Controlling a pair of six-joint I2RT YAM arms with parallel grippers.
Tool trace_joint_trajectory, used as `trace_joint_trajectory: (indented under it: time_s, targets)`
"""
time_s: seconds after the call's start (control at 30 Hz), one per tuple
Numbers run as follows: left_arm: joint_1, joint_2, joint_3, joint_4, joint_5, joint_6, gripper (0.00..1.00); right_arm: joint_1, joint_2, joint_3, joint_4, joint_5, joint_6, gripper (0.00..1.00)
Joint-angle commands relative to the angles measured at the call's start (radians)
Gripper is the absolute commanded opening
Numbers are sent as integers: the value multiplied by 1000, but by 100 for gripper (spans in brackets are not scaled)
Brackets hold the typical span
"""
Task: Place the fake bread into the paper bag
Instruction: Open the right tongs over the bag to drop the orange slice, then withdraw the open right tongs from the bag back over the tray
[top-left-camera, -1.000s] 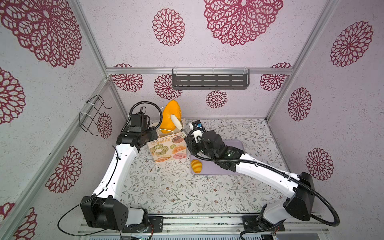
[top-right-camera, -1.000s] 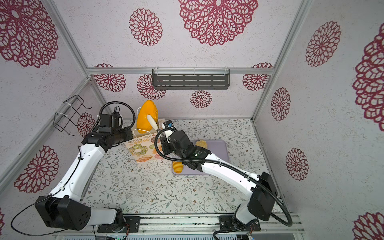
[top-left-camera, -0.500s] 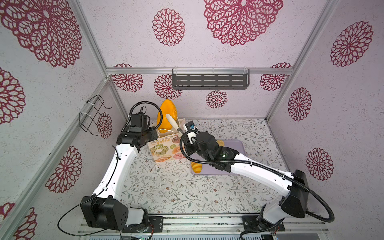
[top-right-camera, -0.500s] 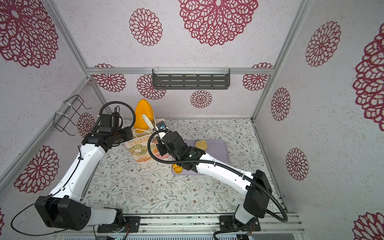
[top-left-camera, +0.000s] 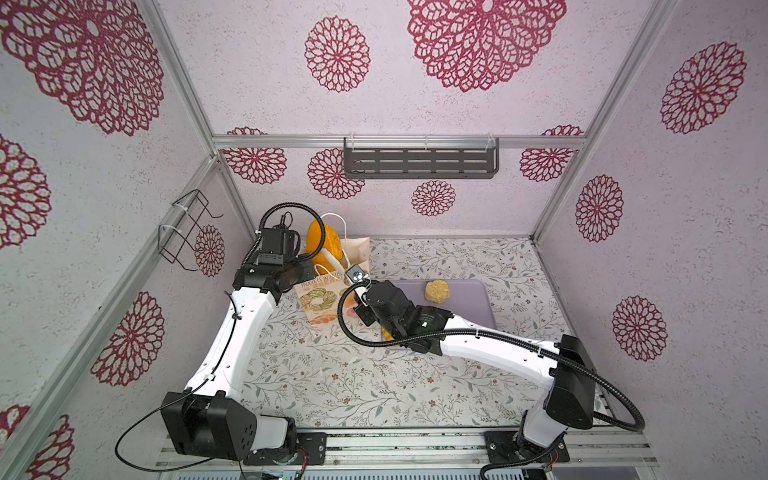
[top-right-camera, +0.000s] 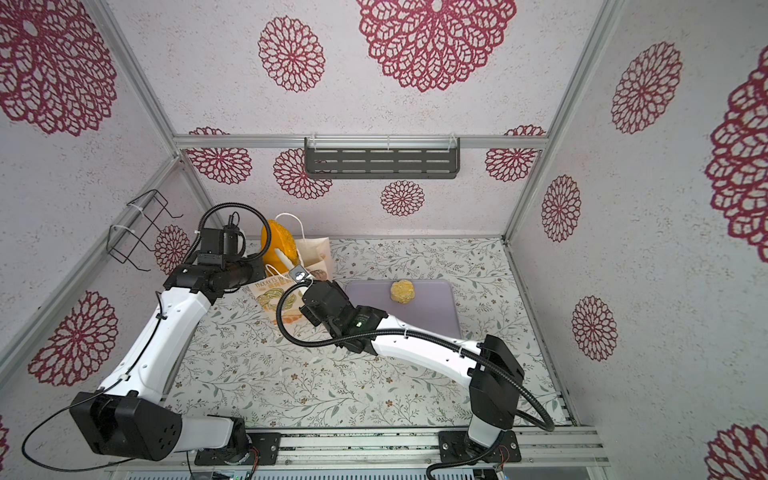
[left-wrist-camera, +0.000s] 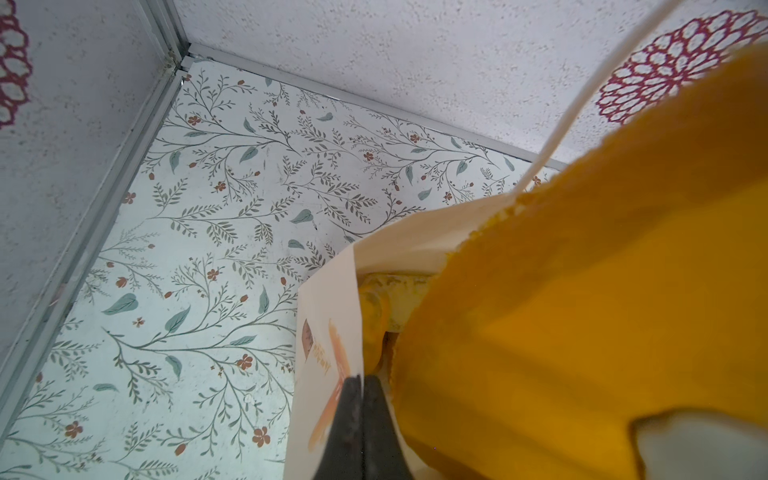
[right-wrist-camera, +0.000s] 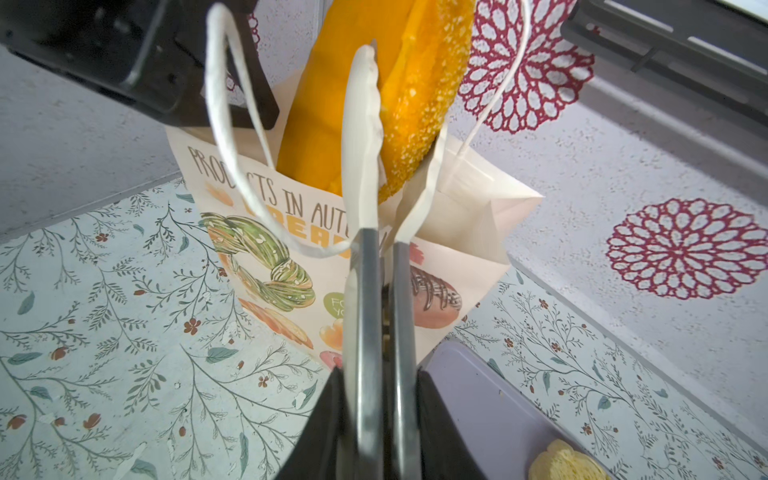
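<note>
Left claw (left-wrist-camera: 362, 378) pinches the bag (left-wrist-camera: 328, 332) by its rim, centre-left. Right claw (right-wrist-camera: 380, 241) clenches pale-tipped tongs at its crowded mouth.

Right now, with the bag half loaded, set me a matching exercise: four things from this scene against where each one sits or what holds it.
Things
1. large orange toy loaf
2. round golden-yellow bun
3. metal tongs with pale cream tips
4. rim of the cream-white paper bag

Places
A. pinched in the shut left gripper
B. lying on the flat lilac tray
C. standing in the bag, sticking out of its top
D. pinched in the shut right gripper

Pairs: 1-C, 2-B, 3-D, 4-A
</note>
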Motion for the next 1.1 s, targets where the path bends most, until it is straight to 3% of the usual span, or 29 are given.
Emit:
trace_joint_trajectory:
  time_s: [0.0,0.17,0.33,0.77,1.07]
  targets:
    - [-8,-16,5,21,7,3,0,2,-53,47,85,75,-4,26]
    - [-8,-16,5,22,9,3,0,1,-93,33,81,89,40,47]
    - [-8,-16,5,20,9,3,0,1,-122,29,75,98,75,58]
    - [-8,-16,4,21,-1,3,0,-4,-218,-16,48,105,149,58]
    - [-8,-15,4,22,1,4,0,-49,-333,-122,-2,103,271,58]
